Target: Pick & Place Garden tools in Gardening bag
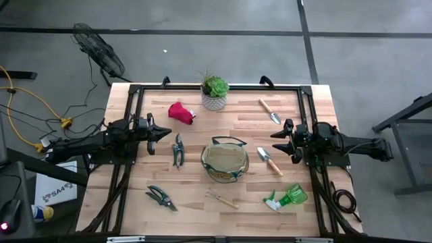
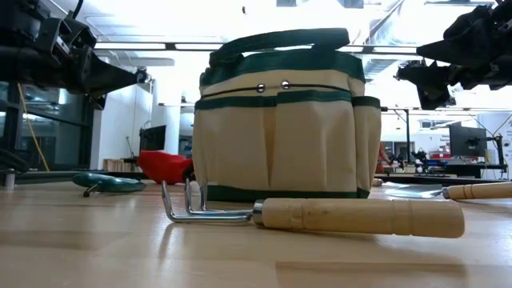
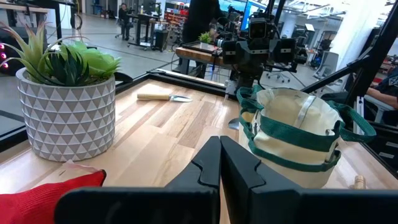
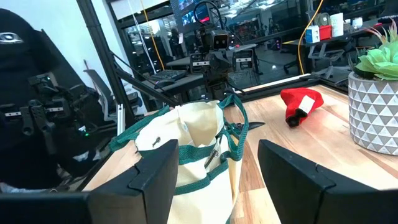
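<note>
Wood-plank table (image 1: 202,135) on a grey shop floor, both our arms parked at the sides, nothing held. Gardening bag (image 1: 225,162) sits mid-table, mouth open and up; soft fabric, so we expect it to sag or slide if bumped, better to drop tools in from above. Left gripper (image 1: 164,133) hovers at the left edge with fingers pressed together; right gripper (image 1: 278,142) at the right edge, fingers spread. Spray bottle (image 1: 289,197) lies near the front right, light slick plastic, we'd take it across the body. Red glove (image 1: 181,112) at the back left, limp, pinch a fold. Shears (image 1: 177,150) left of the bag and shears (image 1: 160,197) front left, stiff metal, grab at the handles. Trowel (image 1: 270,160) just right of the bag, another trowel (image 1: 269,110) at the back right, hand rake (image 1: 222,198) in front: rigid, wooden handles give the best grip.
</note>
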